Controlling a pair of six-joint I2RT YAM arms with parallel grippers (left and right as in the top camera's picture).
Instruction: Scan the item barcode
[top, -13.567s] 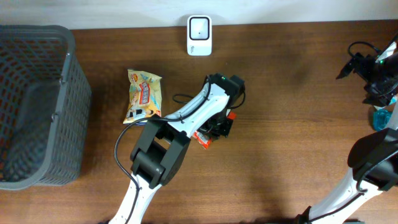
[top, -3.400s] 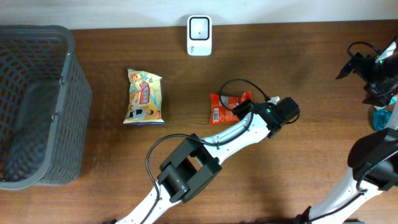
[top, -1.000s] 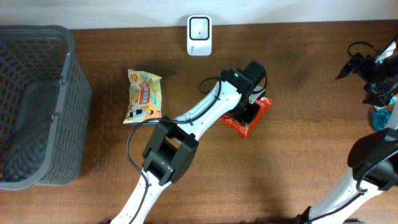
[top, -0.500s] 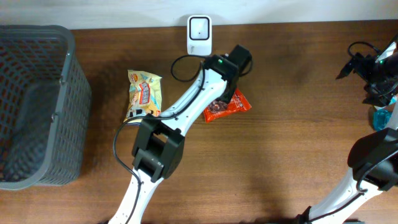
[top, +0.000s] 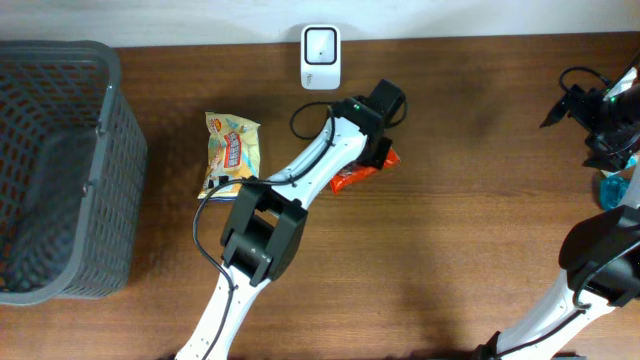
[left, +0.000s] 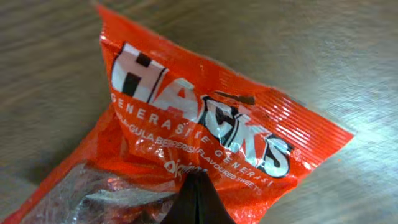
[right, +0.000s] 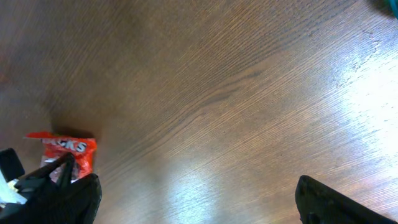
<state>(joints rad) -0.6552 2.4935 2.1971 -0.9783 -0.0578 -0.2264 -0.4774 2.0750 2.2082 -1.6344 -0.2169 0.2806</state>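
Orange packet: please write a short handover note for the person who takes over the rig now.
Left pincer: shut on the orange packet, its middle pinched.
Right pincer: open, holds nothing, far off at the right side of the table.
Scanner: at the table's back edge; the packet is short of it, to its right.
Done: packet gripped. Left: show its barcode to the scanner; no barcode is visible now.

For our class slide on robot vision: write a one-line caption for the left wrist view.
Shut jaws pinch an orange Hacks packet, wooden table behind.
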